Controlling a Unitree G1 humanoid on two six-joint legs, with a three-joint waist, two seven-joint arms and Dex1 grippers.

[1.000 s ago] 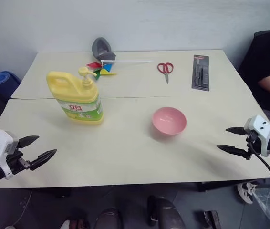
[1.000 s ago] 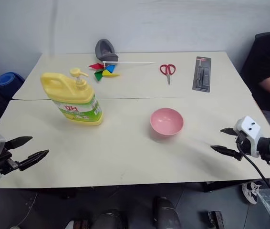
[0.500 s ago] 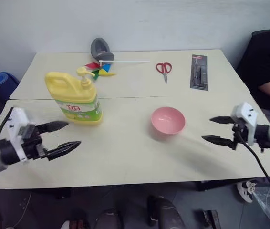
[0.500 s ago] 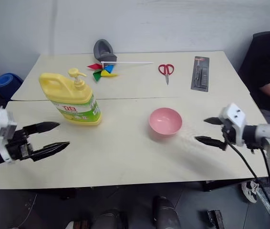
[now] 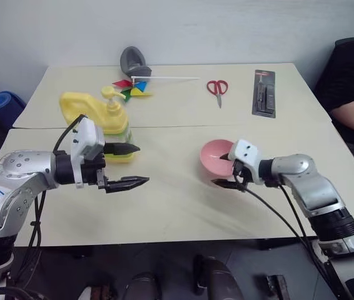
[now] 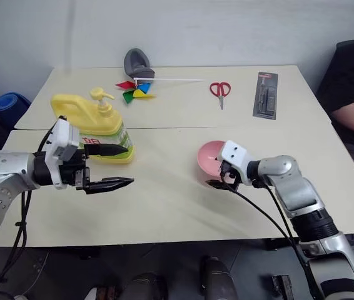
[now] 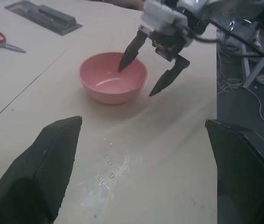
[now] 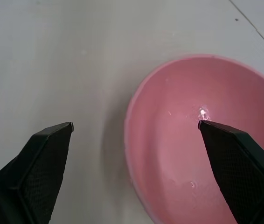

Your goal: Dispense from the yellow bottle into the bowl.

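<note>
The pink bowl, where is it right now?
In the left eye view the pink bowl sits on the table, right of the middle. The right hand is open around its near rim, and the red scissors lie farther back.

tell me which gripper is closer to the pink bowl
Right. The right gripper is at the bowl, its open jaws straddling the rim, one finger over the inside and one outside. The left gripper is well off to the bowl's left, in front of the yellow bottle.

A pale table (image 5: pixel 183 200) stands against a plain light wall (image 5: pixel 227 28).
</note>
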